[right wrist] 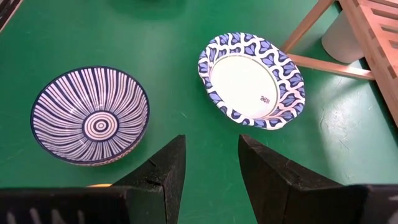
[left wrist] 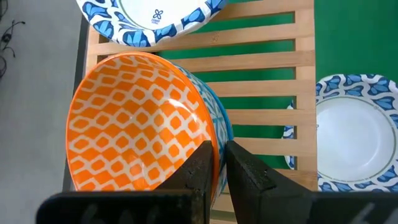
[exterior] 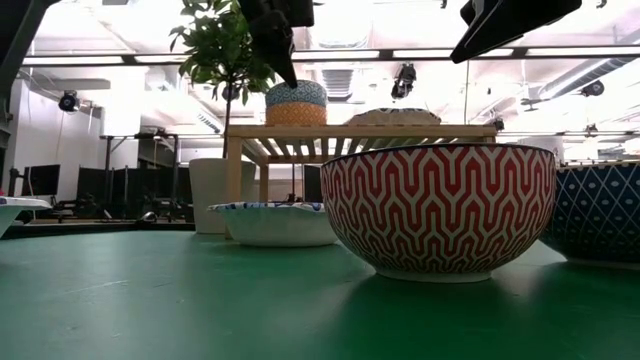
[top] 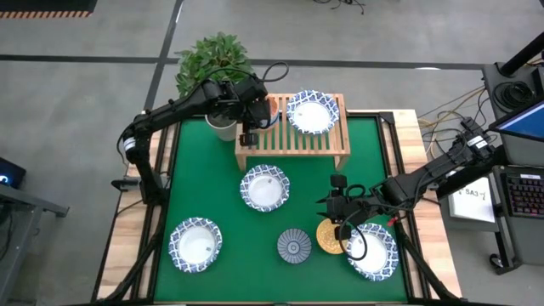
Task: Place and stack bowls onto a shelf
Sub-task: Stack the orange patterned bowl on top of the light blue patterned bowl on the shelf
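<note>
The light-wood shelf (top: 293,140) stands at the table's far side with a white blue-rimmed bowl (top: 312,112) on its right part. A stack of small bowls (exterior: 296,104) sits on its left end; the top bowl (left wrist: 137,124) is orange-and-white inside. My left gripper (left wrist: 219,152) is over that stack, shut on the top bowl's rim. My right gripper (top: 340,223) hovers open near the table's near right, above a yellow bowl (top: 330,238). More white bowls (top: 264,187) (top: 195,245) (top: 374,253) and a striped bowl (right wrist: 90,118) rest on the green mat. My left gripper pinches the top bowl's rim (left wrist: 214,140) on the side nearest the arm. One finger (left wrist: 200,171) is inside the orange hollow and the other (left wrist: 247,174) is outside, against the light-blue wall. The fingers slant down from above. The bowl sits nested in the stack on the shelf.
A potted plant (top: 212,64) stands just left of the shelf, close behind my left arm. The shelf's middle slats (left wrist: 261,87) are bare between the stack and the white bowl. Green mat lies free between the shelf and the bowls in front.
</note>
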Action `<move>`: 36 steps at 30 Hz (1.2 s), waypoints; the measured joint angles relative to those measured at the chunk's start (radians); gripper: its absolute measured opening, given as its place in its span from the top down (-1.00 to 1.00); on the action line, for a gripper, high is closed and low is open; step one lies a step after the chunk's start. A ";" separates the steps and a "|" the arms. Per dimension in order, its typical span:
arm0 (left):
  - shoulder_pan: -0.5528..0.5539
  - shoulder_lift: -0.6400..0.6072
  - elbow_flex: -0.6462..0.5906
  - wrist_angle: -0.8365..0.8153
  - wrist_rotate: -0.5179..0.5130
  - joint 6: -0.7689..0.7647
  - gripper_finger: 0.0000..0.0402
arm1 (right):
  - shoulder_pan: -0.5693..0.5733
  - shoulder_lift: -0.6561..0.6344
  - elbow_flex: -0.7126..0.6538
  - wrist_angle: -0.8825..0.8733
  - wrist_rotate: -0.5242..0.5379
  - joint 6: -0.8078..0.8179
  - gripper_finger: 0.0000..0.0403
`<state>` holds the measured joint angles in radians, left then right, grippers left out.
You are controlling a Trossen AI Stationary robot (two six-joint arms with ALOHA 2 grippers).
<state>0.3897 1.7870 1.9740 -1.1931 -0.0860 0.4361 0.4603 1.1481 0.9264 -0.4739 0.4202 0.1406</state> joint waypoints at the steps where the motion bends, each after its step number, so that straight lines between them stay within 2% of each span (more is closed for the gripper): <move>1: 0.000 0.000 0.000 0.000 0.000 -0.001 0.89 | 0.000 0.000 0.000 0.000 0.000 0.000 0.32; 18: -0.023 -0.002 0.068 -0.037 0.000 -0.015 0.89 | 0.000 0.000 0.000 -0.020 0.000 0.044 0.32; 36: -0.022 -0.001 0.041 -0.031 -0.030 -0.042 0.84 | 0.000 0.000 0.000 -0.019 0.000 0.044 0.32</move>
<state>0.3676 1.7859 2.0147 -1.2243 -0.1158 0.3943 0.4603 1.1477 0.9264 -0.4927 0.4198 0.1848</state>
